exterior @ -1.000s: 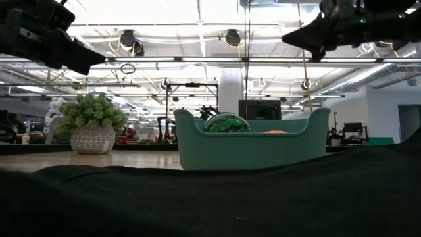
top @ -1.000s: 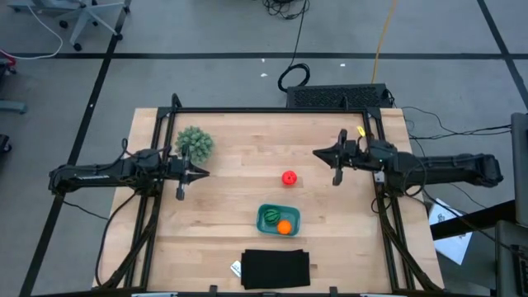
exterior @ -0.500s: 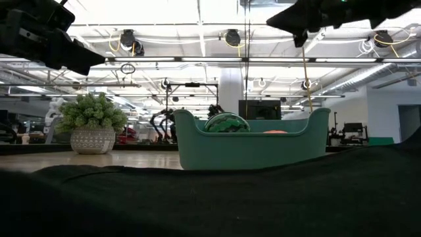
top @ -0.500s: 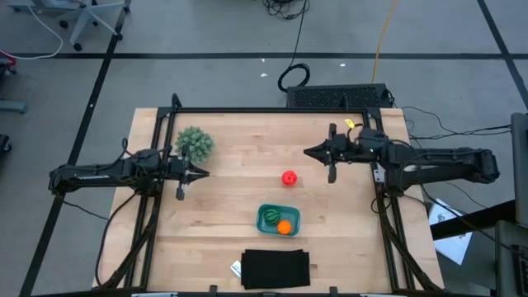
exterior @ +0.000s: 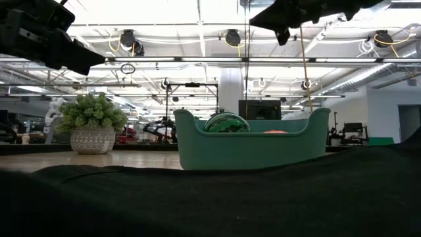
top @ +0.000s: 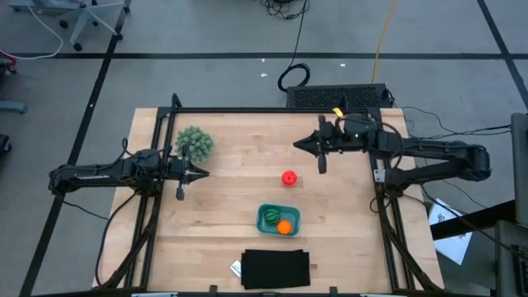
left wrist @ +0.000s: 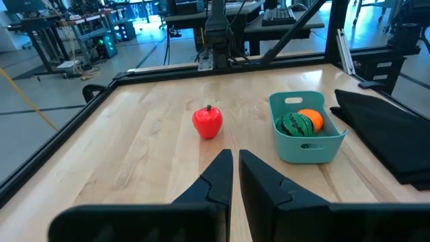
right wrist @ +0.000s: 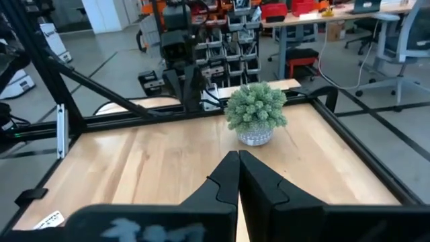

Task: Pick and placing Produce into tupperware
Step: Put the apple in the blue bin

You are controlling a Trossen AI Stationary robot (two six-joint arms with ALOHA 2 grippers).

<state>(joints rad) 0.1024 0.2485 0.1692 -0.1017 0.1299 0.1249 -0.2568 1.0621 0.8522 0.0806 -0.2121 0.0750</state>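
Striped green and orange toy fruits (top: 275, 221) in teal plastic tub (top: 294, 211); red toy fruit (top: 288, 177) left on table. Both grippers closed, empty: left (top: 205, 173), right (top: 299, 144).

2 produce pieces (top: 276, 221) lie in the tupperware (top: 293, 214).

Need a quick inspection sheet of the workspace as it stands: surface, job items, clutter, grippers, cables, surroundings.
Surface: wooden table, dark frame.
Job's things: teal tub holds striped green piece and orange piece; red piece loose on the table.
Clutter: potted plant; black flat rectangle; small white tag.
Grippers: left gripper shut, empty, beside plant; right gripper shut, empty, above the table.
Cables: black coil, yellow cable on floor.
Surroundings: chair base; no person seen.
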